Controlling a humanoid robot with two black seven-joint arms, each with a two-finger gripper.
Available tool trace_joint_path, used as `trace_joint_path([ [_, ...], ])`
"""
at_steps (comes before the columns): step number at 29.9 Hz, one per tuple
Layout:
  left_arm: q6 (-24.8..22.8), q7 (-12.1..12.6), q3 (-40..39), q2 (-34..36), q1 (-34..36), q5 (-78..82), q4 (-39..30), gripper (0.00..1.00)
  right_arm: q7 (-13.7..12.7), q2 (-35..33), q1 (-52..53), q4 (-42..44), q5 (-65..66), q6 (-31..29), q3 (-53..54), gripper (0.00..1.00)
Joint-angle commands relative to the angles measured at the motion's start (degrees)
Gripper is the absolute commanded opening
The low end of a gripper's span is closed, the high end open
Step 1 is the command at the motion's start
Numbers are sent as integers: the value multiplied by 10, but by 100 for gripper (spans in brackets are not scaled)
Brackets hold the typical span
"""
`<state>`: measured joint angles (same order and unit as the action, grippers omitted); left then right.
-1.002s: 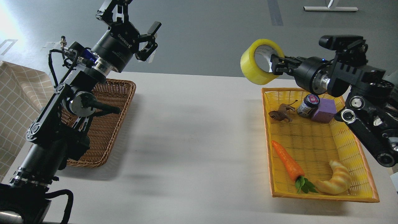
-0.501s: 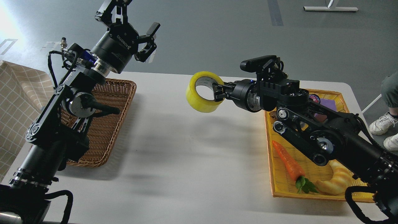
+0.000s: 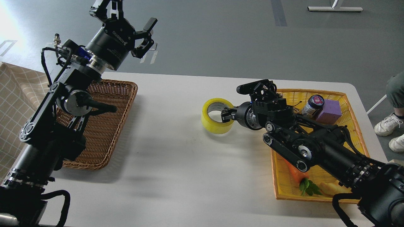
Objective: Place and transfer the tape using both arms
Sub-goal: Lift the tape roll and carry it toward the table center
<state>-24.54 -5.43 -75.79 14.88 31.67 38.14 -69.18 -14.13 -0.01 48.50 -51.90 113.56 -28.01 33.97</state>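
Fingers (image 3: 226,115) of right gripper (image 3: 228,114) clamped on wall of tape (image 3: 217,115), one inside the core, the other on the outer yellow face. Roll held on edge, opening tilted upward toward the head view, low over white table (image 3: 176,164), near table centre; contact with the surface cannot be told. Well apart from both baskets, between them, nearer the yellow one.

Right arm (image 3: 303,148) extended from lower right, lying low and roughly level, crossing over yellow basket (image 3: 353,126), wrist pointing left. Carrot (image 3: 296,174) and croissant (image 3: 328,188) partly hidden beneath it; jar (image 3: 313,105) and purple block (image 3: 329,112) visible at basket's far end.

Left gripper (image 3: 126,14) raised high beyond table's far edge, fingers spread wide apart, holding nothing. Left arm (image 3: 63,107) rising steeply from lower left, elbow over brown wicker basket (image 3: 104,138). Checked cloth (image 3: 19,94) at left edge.
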Motion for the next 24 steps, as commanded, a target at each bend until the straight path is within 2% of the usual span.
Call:
trace_joint_path([
  [1,-2,0,0,4,1,-1,0,98,1,0,-1,7,0,0,-3,24],
  [24,-1,-1,0,8,-3,-3,1,98,4,0,-3,-32,-13,0,0,25],
])
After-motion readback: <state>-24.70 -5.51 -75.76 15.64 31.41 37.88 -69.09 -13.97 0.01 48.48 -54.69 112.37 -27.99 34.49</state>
